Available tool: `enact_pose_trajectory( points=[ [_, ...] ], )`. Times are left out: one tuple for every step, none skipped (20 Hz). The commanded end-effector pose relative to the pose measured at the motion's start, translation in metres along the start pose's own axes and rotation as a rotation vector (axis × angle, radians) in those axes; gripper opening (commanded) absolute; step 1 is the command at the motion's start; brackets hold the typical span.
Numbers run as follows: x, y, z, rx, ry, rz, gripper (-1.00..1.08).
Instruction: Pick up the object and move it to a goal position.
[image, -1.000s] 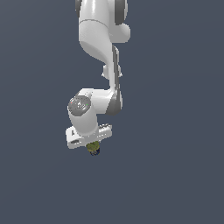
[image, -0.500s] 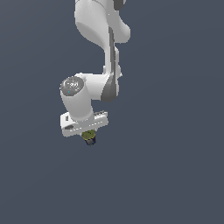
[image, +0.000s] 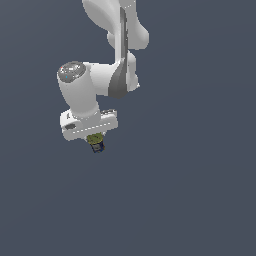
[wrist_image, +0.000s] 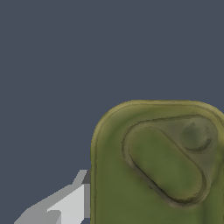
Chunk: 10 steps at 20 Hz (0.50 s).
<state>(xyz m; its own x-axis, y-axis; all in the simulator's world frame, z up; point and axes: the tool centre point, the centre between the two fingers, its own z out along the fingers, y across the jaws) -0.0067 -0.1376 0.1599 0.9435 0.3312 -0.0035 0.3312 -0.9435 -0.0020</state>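
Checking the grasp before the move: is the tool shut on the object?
Shut on the object: it hangs under the tool and fills the wrist view beside one finger.

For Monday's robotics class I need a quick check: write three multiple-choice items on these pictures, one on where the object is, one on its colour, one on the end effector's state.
1. Where is the object?
A. Directly under the end effector, at its fingers
B. Far off at the exterior view's right
C. On top of the arm's upper link

2. What colour is the face of the object that fills the wrist view?
A. Bright red
B. Olive green
C. White

3. What is the end effector doing?
A. Open with nothing near it
B. Out of the picture
C. Shut on the object

Answers: 1 A, the object pokes out just below the white end effector. 2 B, the wrist view shows a mottled olive-green surface. 3 C, the object hangs from the end effector in the exterior view.
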Motion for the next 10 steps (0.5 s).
enact_pose_trajectory(
  points=[
    [-0.0064,0.0014,-0.0102,-0.002,0.003,-0.001,-1.00],
    [-0.0084,0.0017,-0.0125,-0.002,0.003,-0.001,-1.00],
    [-0.0101,0.0020,-0.0145,-0.002,0.003,-0.001,-1.00],
    [-0.0114,0.0023,-0.0161,-0.002,0.003,-0.001,-1.00],
    [-0.0123,0.0026,-0.0173,-0.002,0.003,-0.001,-1.00],
    [-0.0129,0.0028,-0.0181,-0.002,0.003,-0.001,-1.00],
    [-0.0131,0.0030,-0.0186,-0.002,0.003,-0.001,-1.00],
    [-0.0129,0.0032,-0.0187,-0.002,0.003,-0.001,-1.00],
    [-0.0125,0.0033,-0.0185,-0.002,0.003,-0.001,-1.00],
    [-0.0123,0.0033,-0.0184,-0.002,0.003,-0.001,-1.00]
  ],
)
